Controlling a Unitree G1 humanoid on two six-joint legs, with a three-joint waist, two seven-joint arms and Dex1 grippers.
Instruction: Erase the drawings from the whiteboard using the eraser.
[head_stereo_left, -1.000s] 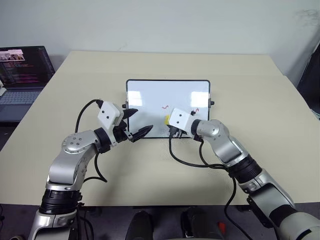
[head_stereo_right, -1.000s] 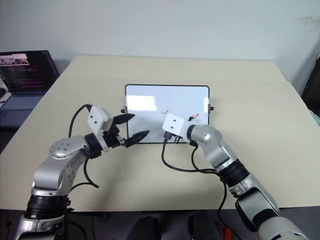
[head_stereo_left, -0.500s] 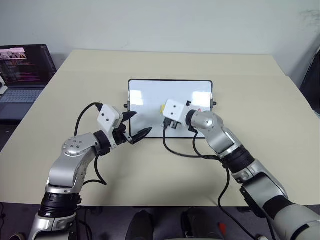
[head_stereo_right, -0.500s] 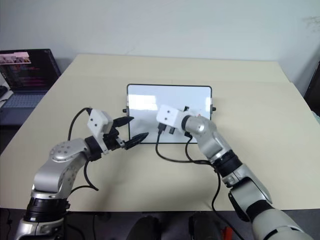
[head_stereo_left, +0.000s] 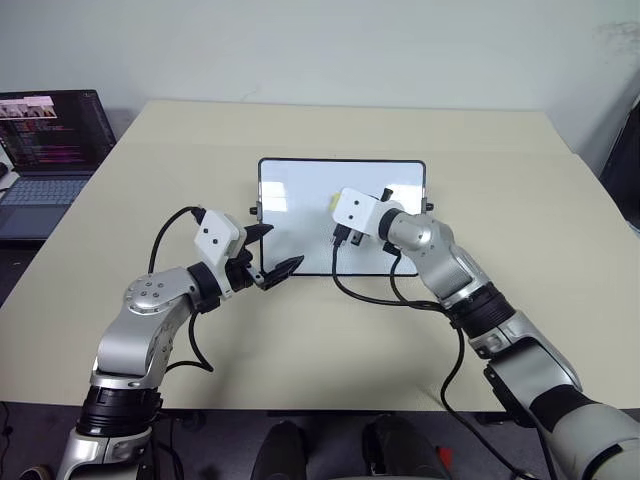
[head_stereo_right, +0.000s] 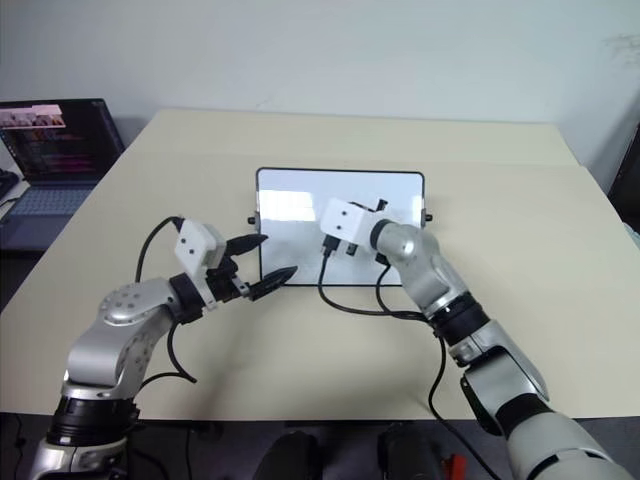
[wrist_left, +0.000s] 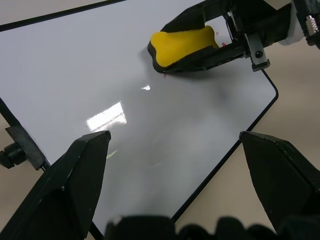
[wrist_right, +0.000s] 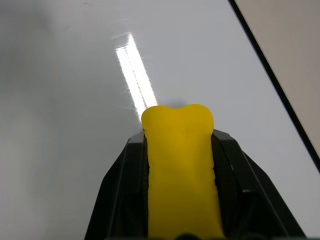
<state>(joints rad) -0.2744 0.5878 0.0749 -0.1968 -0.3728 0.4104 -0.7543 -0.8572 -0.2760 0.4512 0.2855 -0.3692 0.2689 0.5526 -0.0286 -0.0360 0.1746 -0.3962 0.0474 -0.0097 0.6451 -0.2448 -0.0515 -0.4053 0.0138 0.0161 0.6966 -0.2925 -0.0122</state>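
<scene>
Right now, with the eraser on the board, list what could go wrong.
1. Faint red specks sit beside the eraser where the right end effector presses it on the whiteboard; they may smear rather than lift.
2. The left end effector is open at the board's near left corner, gripping nothing, so the board could slide.
3. The dangling cable could snag the board's edge.

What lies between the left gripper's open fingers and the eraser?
Bare whiteboard surface between the left gripper and the eraser, seen in the left wrist view.

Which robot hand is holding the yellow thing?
The right gripper is, shut on the yellow eraser over the whiteboard. The left gripper is open and empty.
</scene>
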